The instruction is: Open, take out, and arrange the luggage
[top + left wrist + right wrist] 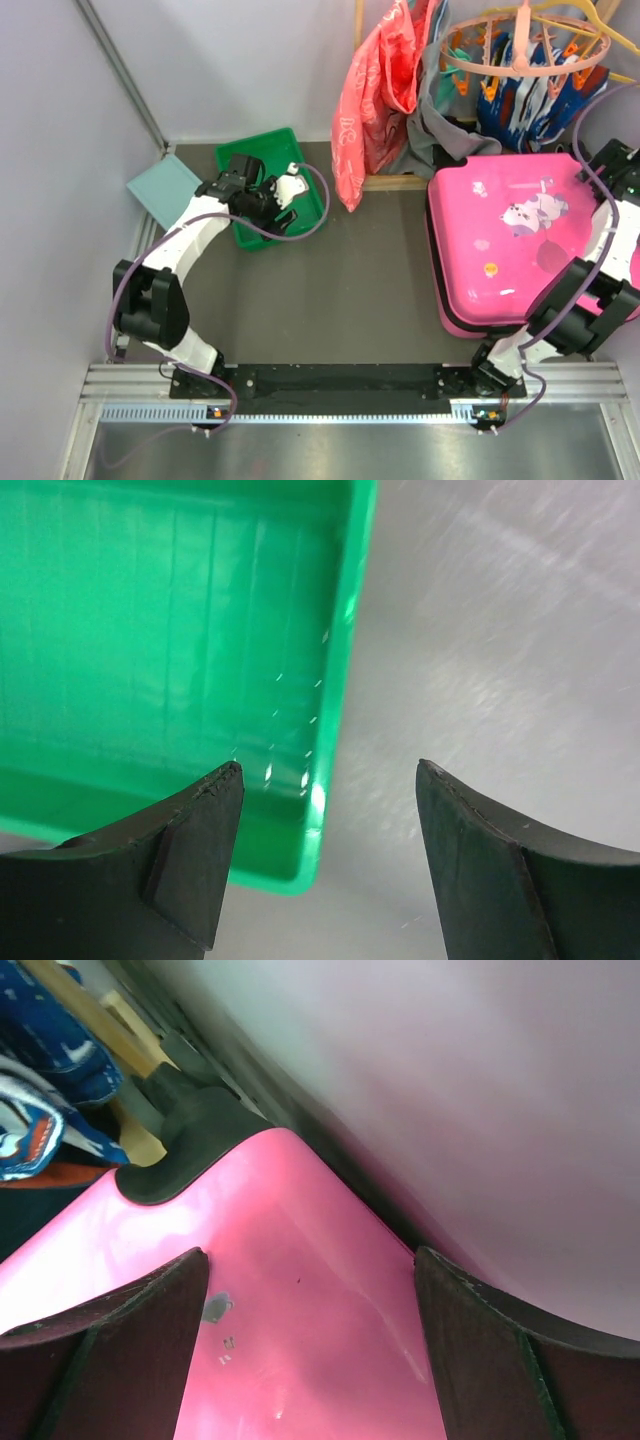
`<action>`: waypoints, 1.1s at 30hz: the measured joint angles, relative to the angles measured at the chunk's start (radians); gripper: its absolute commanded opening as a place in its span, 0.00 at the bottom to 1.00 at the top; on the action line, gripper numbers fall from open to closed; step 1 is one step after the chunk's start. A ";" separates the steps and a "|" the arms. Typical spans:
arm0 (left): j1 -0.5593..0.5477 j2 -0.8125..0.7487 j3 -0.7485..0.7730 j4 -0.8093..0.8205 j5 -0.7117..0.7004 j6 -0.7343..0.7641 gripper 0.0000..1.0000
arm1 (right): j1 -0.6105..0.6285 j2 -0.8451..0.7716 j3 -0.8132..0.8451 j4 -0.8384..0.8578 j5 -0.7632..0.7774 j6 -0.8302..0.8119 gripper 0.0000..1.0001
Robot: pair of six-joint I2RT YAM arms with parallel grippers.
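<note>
The luggage [515, 245], a hot-pink hard-shell suitcase with white cartoon stickers, lies flat and closed on the right of the floor. My right gripper [607, 162] hovers open over its far right corner, close to the wall. In the right wrist view the pink shell [300, 1350] fills the gap between the open gripper [310, 1260] fingers, with a black corner wheel [190, 1145] beyond. My left gripper [288, 192] is open and empty over the green tray [300, 215]. In the left wrist view the gripper [330, 775] straddles the tray's rim [340, 680].
A pale-teal box [165, 190] leans by the left wall. Red and grey clothes [385, 90] and a round drying hanger [525, 55] hang at the back over a wooden frame [395, 182]. Walls close in on the left and right.
</note>
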 measured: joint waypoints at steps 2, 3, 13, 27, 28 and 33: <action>-0.002 -0.014 0.000 0.004 0.040 -0.022 0.75 | 0.009 -0.030 -0.053 0.054 0.004 -0.002 0.80; -0.004 -0.020 0.000 0.008 0.057 -0.032 0.75 | 0.014 -0.044 -0.074 0.075 0.005 -0.003 0.79; -0.024 -0.065 -0.031 0.046 0.151 -0.082 0.75 | 0.158 -0.227 -0.277 0.153 0.061 -0.002 0.79; -0.067 -0.065 -0.059 0.074 0.190 -0.112 0.76 | 0.489 -0.391 -0.372 0.043 0.133 0.016 0.79; -0.069 -0.065 -0.060 0.074 0.190 -0.113 0.76 | 0.517 -0.392 -0.372 0.041 0.135 0.016 0.79; -0.071 -0.067 -0.066 0.076 0.180 -0.113 0.77 | 0.634 -0.407 -0.387 0.048 0.134 0.018 0.79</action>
